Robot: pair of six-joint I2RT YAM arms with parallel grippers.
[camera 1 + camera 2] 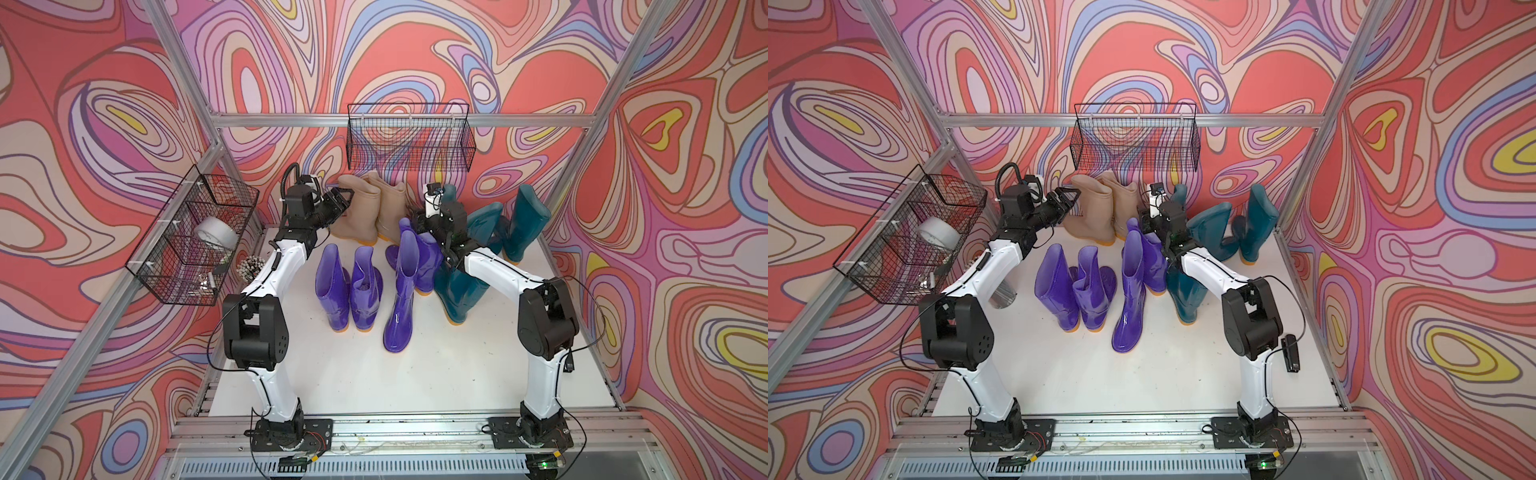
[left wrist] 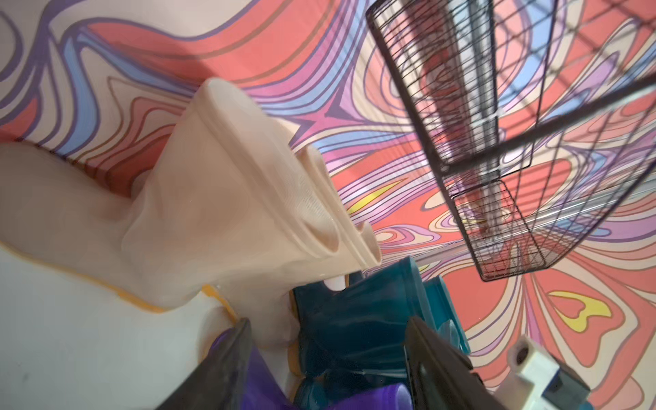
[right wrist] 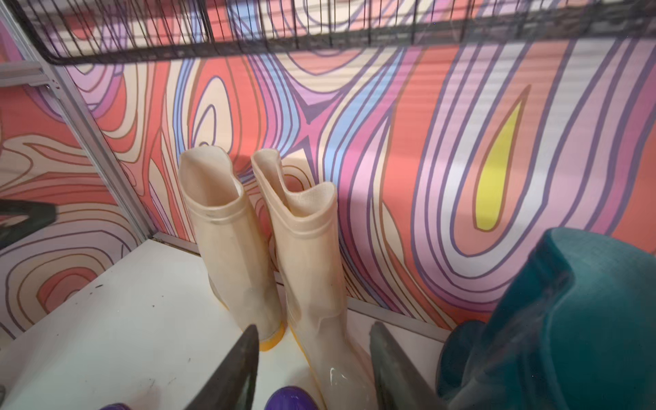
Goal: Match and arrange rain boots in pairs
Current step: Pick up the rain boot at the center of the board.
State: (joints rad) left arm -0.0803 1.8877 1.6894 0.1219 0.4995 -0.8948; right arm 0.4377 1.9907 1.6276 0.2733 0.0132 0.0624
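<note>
Two beige rain boots (image 1: 359, 214) stand upright side by side at the back wall, also in the right wrist view (image 3: 230, 248). My left gripper (image 1: 345, 198) hangs open just left of their tops, holding nothing; its fingers (image 2: 227, 358) frame teal and purple boots further off. Two purple boots (image 1: 332, 286) stand paired in the middle; two more (image 1: 401, 299) stand to their right. Several teal boots (image 1: 523, 220) crowd the right side. My right gripper (image 3: 316, 369) is open above the rear purple boot (image 1: 424, 257), facing the beige pair, with nothing between its fingers.
A wire basket (image 1: 409, 137) hangs on the back wall above the beige boots. Another wire basket (image 1: 191, 241) on the left frame holds a tape roll (image 1: 216, 235). A cup of cotton swabs stands below it. Bare white table (image 1: 415, 374) lies toward the front.
</note>
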